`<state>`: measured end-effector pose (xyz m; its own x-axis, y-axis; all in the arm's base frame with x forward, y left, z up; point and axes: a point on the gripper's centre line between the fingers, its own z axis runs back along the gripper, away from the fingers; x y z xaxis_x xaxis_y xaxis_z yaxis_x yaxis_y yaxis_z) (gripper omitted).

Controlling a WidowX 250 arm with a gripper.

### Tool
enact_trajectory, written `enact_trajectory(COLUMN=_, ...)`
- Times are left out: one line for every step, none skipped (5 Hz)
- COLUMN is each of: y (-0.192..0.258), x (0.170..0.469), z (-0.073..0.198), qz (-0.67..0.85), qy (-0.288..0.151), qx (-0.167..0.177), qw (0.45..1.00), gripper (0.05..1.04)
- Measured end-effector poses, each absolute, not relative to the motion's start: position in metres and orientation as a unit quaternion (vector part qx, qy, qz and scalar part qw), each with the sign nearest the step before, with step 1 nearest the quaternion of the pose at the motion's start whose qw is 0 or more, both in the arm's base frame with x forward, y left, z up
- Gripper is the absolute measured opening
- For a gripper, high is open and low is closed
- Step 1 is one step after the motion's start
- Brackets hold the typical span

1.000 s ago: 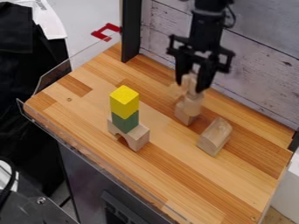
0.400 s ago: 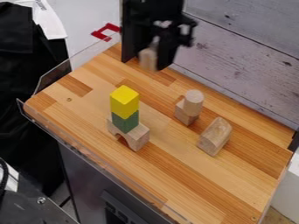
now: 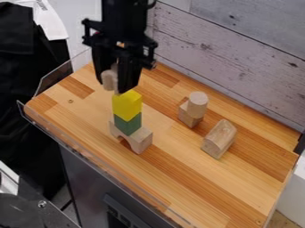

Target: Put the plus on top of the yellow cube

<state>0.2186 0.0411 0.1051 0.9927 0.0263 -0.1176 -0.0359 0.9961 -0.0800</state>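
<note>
Taking the yellow cube (image 3: 127,106) as my landmark, I'm seeing dark cloth (image 3: 21,93) hanging well apart from it, at the far left of the camera view. Nearer the cube, but also on its left, a clear panel (image 3: 55,79) is edging the wooden tabletop (image 3: 179,178).

Next comes the plus (image 3: 108,80), a pale wooden piece that I'm pinching in my gripper (image 3: 115,83). I'm holding it up near the yellow cube, toward the upper left of the cube's top; my fingers are covering much of it, and I cannot tell whether it is touching the cube. My arm is hanging down from the top edge of the view.

The yellow cube itself is sitting on a green block (image 3: 128,124), and directly below that an arch block (image 3: 140,140) is carrying the pair, its opening facing down.

To the right of the yellow cube, well apart from it, a pale cylinder (image 3: 198,103) is standing upright, partly covering a small wooden block (image 3: 186,116); I cannot tell whether it is resting on that block or just beside it. Farther right and lower than the cube, a round-topped block (image 3: 219,139) is lying on the tabletop. Behind everything, whitewashed boards (image 3: 238,58) are rising beyond the cube.
</note>
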Motion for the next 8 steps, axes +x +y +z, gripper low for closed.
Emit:
enact_trajectory(y=0.042, x=0.223, z=0.094, qz=0.007, qy=0.064, qx=-0.044, qw=0.997, gripper=0.464)
enact_trajectory(y=0.038, x=0.227, z=0.088, qz=-0.002, qy=0.075, qx=-0.047, qw=0.996, gripper=0.464)
enact_trajectory(y=0.034, x=0.236, z=0.091, qz=-0.01, qy=0.067, qx=-0.049, qw=0.996, gripper=0.464)
enact_trajectory(y=0.034, x=0.237, z=0.09, qz=-0.01, qy=0.069, qx=-0.049, qw=0.996, gripper=0.464)
enact_trajectory(y=0.034, x=0.237, z=0.089, qz=-0.009, qy=0.07, qx=-0.051, qw=0.996, gripper=0.463)
enact_trajectory(y=0.036, x=0.236, z=0.089, qz=-0.001, qy=0.07, qx=-0.052, qw=0.996, gripper=0.515)
enact_trajectory(y=0.036, x=0.237, z=0.085, qz=0.002, qy=0.077, qx=-0.058, qw=0.995, gripper=0.827)
enact_trajectory(y=0.035, x=0.239, z=0.086, qz=0.005, qy=0.074, qx=-0.06, qw=0.995, gripper=1.007)
